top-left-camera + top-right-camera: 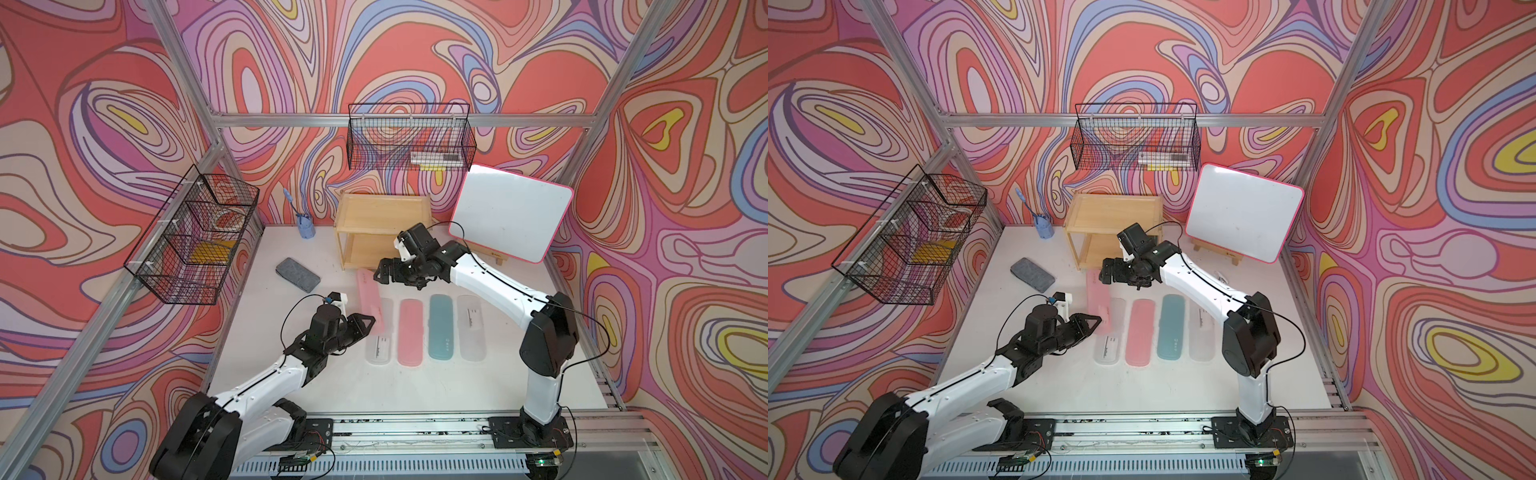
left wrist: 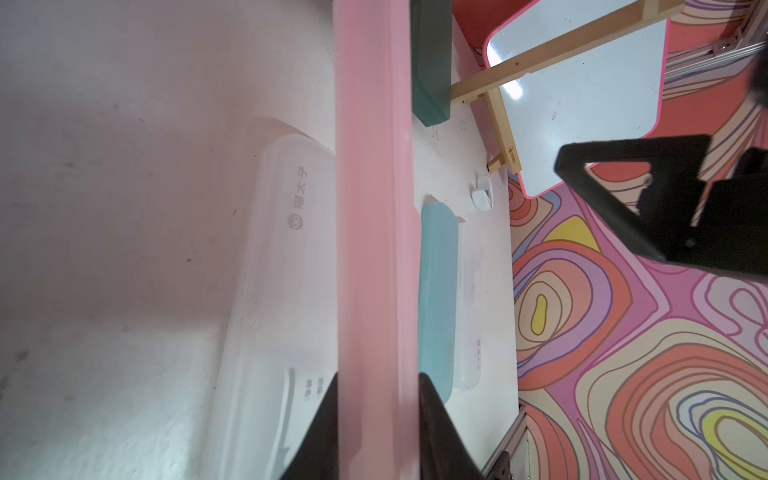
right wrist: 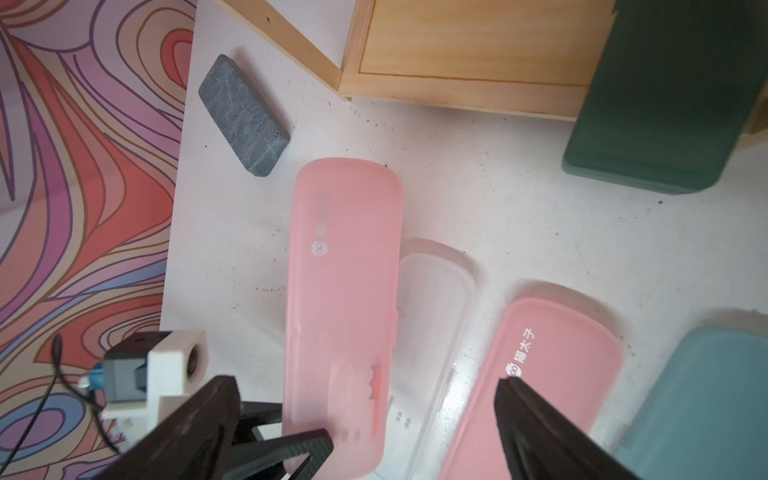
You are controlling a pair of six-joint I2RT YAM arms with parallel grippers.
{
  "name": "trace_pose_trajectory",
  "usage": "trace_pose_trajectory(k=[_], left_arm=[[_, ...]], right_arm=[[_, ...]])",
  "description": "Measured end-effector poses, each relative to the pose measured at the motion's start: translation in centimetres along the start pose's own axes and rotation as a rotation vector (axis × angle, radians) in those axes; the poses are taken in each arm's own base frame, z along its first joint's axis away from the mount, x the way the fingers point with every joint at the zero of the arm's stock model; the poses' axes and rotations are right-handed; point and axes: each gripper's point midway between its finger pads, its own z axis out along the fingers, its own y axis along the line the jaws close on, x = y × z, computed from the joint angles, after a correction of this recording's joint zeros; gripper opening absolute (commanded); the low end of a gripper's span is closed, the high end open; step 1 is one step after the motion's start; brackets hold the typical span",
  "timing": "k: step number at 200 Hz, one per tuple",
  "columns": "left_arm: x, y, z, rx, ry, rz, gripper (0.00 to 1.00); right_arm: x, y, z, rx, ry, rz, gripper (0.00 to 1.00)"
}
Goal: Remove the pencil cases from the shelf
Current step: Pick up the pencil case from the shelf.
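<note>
Now the left fingers [image 1: 368, 321] pinch a long pink plastic case [image 1: 369, 297] over the white bench [image 1: 415, 386], where four more cases [image 1: 410, 332] lie. The right fingers [image 1: 381, 272] are wide open and empty. The dark green case [image 3: 665, 104] is by the small wooden shelf [image 1: 382, 212].

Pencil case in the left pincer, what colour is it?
Pink case, clearest in the right wrist view.
</note>
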Motion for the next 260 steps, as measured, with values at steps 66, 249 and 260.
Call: trace_pose_trajectory(k=[66,249,260], left_arm=[[0.1,-0.1,-1.6,0.009,-0.026,0.033,0.25],[0.4,-0.4,-2.3,0.026,-0.020,0.035,0.27],[0.4,-0.4,-2.4,0.023,-0.019,0.036,0.33]], right_arm=[[1.7,3.7,3.9,-0.140,0.075,-0.014,0.98],[4.0,5.1,7.3,-0.183,0.154,-0.009,0.73],[4.0,5.1,7.4,-0.181,0.155,-0.007,0.72]])
